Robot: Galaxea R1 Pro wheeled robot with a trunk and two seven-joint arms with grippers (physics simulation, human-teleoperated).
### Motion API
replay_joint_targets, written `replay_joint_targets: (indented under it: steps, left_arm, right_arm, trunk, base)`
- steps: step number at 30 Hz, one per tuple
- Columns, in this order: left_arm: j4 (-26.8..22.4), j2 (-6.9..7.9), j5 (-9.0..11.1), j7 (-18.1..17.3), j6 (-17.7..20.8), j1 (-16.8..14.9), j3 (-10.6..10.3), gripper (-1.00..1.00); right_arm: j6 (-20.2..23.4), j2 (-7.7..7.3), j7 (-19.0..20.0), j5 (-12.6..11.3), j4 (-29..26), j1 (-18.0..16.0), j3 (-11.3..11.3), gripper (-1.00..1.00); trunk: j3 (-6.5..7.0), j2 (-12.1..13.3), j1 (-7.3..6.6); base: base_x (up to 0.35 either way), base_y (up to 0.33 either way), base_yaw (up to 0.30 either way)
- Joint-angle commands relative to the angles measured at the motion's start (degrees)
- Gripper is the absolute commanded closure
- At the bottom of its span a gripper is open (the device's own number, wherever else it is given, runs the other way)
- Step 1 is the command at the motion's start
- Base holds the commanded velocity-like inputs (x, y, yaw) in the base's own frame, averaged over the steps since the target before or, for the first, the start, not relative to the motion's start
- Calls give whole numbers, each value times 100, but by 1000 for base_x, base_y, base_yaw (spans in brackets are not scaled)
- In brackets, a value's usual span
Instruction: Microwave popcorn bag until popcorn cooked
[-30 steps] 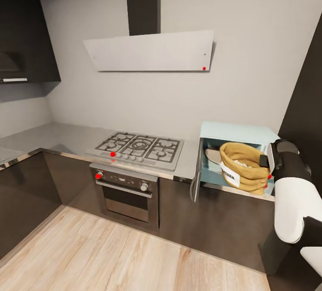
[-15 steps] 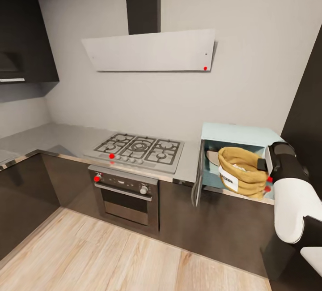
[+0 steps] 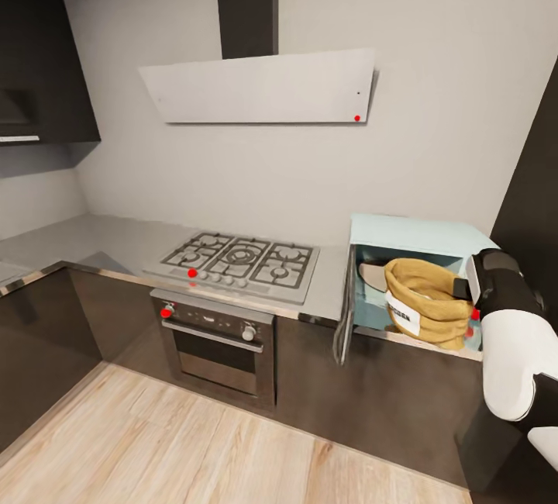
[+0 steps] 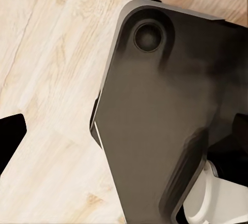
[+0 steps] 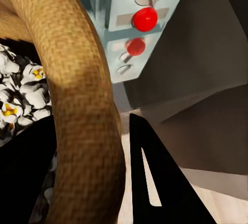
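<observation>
At about four o'clock in the head view, the right arm (image 3: 508,333) shows a rounded, glossy white shell with a black joint section above it and a black band near its lower end. A dark, boxy piece (image 3: 460,288) juts from the black section.

In the left wrist view, a broad, smooth panel of the robot's body (image 4: 165,115) is dark charcoal with a pale grey rim and a round recessed socket (image 4: 148,36) towards twelve o'clock. A white curved part (image 4: 217,203) sits at five o'clock.

In the right wrist view, the fingers (image 5: 155,182) are flat, matte black and tapered, with a narrow slot.
</observation>
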Motion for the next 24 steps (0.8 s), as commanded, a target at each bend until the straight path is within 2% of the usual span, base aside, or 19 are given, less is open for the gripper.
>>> replay_joint_targets:
  steps: [1,24]
  left_arm:
    - [-11,-2,22,16,-8,2,2,-100]
    - [-11,0,26,16,-8,2,2,-100]
  right_arm:
    - [15,1,-33,-27,-2,-5,-6,100]
    - [15,1,-33,-27,-2,-5,-25,100]
  trunk:
    - [-8,-6,3]
    - [-8,-6,3]
  base:
    - [195,0,0]
    - [198,0,0]
